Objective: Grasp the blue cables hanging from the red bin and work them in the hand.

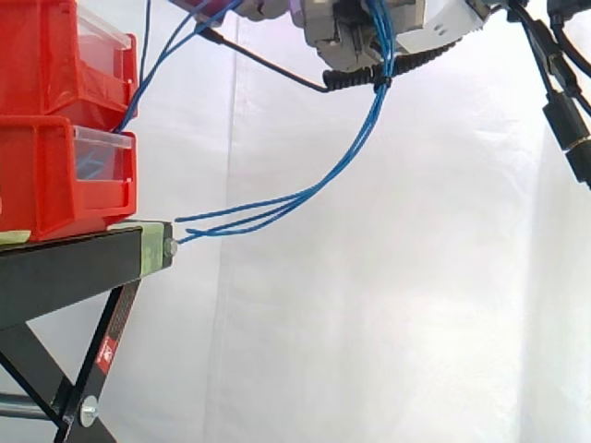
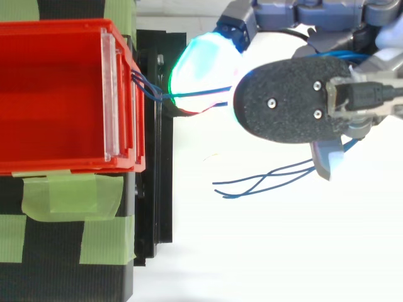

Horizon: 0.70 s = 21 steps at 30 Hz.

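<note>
- In the side view I see the hand (image 1: 355, 41) at about 12 o'clock, up against the top edge, in front of the white curtain (image 1: 388, 323).
- Its fingers are curled round the blue cables (image 1: 351, 157), which pass through the hand as one bundle.
- The cables leave the front of the stacked red bins (image 1: 46, 175) at 9 o'clock and climb toward 1 o'clock into the hand.
- Below the hand the bundle hangs down and sweeps toward 8 o'clock. The free ends fan apart just beside the corner of the black stand (image 1: 65, 263); I cannot tell whether they touch it.
- From above, the hand (image 2: 289, 100) sits at 2 o'clock, its dark back facing the camera.
- One glowing fingertip pad (image 2: 198, 66) reaches toward 9 o'clock, near the red bin (image 2: 50, 94), and a cable runs from the bin's clear front plate to it.
- The loose cable ends (image 2: 258, 182) trail out at 7 o'clock from the hand.
- Green tape (image 2: 69, 195) lies on the stand at 8 o'clock, against the bin's near wall.
</note>
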Motion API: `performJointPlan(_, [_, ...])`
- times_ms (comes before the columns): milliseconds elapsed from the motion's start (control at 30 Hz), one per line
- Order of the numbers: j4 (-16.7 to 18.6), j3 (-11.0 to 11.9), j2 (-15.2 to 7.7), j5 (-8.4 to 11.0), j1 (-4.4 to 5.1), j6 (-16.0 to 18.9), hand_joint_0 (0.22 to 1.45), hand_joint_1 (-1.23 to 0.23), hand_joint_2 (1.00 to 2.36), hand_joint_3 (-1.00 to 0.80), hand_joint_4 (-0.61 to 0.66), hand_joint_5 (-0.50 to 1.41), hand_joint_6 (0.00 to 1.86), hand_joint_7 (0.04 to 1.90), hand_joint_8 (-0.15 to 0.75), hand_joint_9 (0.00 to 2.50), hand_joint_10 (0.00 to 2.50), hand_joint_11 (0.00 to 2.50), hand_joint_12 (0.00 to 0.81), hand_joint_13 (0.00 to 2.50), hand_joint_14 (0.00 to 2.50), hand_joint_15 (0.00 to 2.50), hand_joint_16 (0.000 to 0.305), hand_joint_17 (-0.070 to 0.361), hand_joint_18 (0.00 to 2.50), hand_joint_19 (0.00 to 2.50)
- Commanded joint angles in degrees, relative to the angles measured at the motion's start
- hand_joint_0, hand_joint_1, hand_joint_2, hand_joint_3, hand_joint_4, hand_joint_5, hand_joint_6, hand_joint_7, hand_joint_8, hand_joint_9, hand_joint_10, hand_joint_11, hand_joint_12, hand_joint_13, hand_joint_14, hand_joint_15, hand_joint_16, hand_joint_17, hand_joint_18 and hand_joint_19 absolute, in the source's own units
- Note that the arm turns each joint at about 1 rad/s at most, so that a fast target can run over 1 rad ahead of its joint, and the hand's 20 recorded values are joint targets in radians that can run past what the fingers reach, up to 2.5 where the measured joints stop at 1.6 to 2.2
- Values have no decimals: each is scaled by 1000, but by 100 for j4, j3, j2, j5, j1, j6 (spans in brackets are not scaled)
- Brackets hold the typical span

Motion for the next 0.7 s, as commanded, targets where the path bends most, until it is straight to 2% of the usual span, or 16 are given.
performJointPlan(0, [-55, 0, -8, 2, 12, -126, 788, -684, 1010, -740, 289, 328, 111, 1337, 486, 1061, 2500, 2500, 718, 1729, 2500, 1878, 221, 166, 2190, 561])
performJointPlan(367, [-108, 0, -8, -7, 21, -451, 852, -684, 1010, -743, 267, 352, 340, 1293, 486, 1061, 2500, 2500, 718, 1729, 2500, 1878, 221, 166, 2190, 561])
performJointPlan(567, [-55, -9, 1, -7, 21, -565, 885, -676, 1016, -599, 238, 348, 417, 1296, 486, 1061, 2500, 2500, 718, 1729, 2500, 1878, 221, 166, 2190, 561])
performJointPlan(667, [-38, 0, -8, -7, 21, -574, 883, -671, 1020, -473, 217, 316, 593, 1259, 486, 1061, 2500, 2500, 718, 1729, 2500, 1878, 221, 166, 2190, 561])
